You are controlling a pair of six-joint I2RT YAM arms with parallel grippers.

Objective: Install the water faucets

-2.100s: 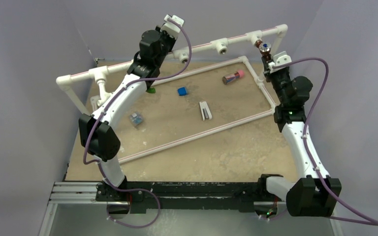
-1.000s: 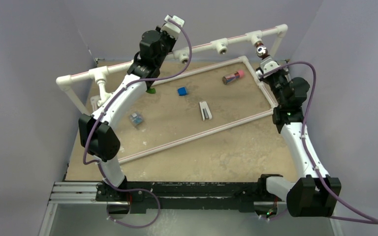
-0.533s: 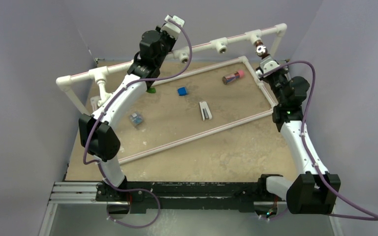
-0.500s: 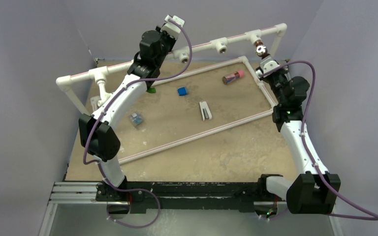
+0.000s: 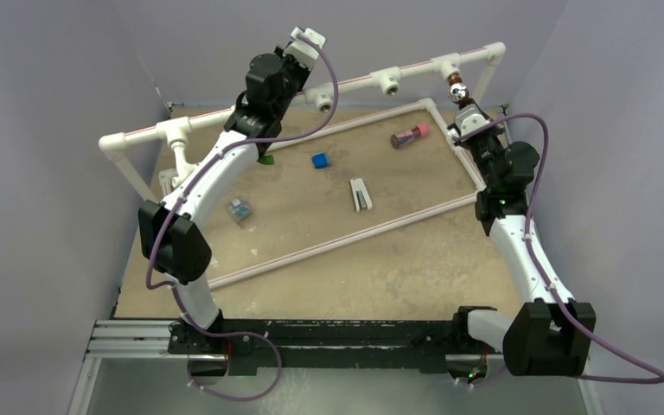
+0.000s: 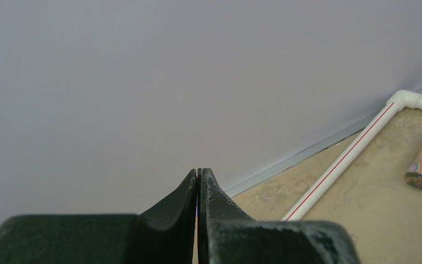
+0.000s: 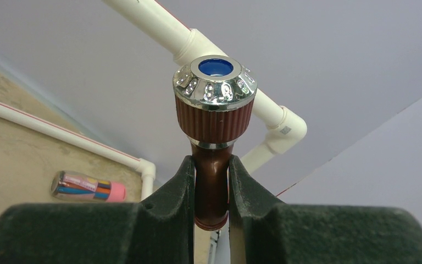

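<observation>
My right gripper (image 7: 211, 159) is shut on the neck of a reddish-brown water faucet (image 7: 214, 118) with a chrome cap and blue centre. In the top view this faucet (image 5: 457, 89) is held up at the back right, just below the right T-fitting (image 5: 446, 66) of the white pipe rail; I cannot tell whether they touch. My right gripper (image 5: 464, 108) sits right under it. A green faucet (image 5: 265, 159) lies on the table, half hidden by the left arm. My left gripper (image 6: 199, 171) is shut on nothing and points at the back wall.
A pink-capped cylinder (image 5: 409, 135) lies at the back right, also seen from the right wrist (image 7: 88, 187). A blue block (image 5: 320, 160), a white and black clip (image 5: 360, 194) and a small clear piece (image 5: 239, 208) lie inside the floor pipe frame (image 5: 346, 238). Two open T-fittings (image 5: 386, 83) face forward.
My right gripper has turned the reddish-brown faucet a little, still just under the right T-fitting. The left arm has not moved.
</observation>
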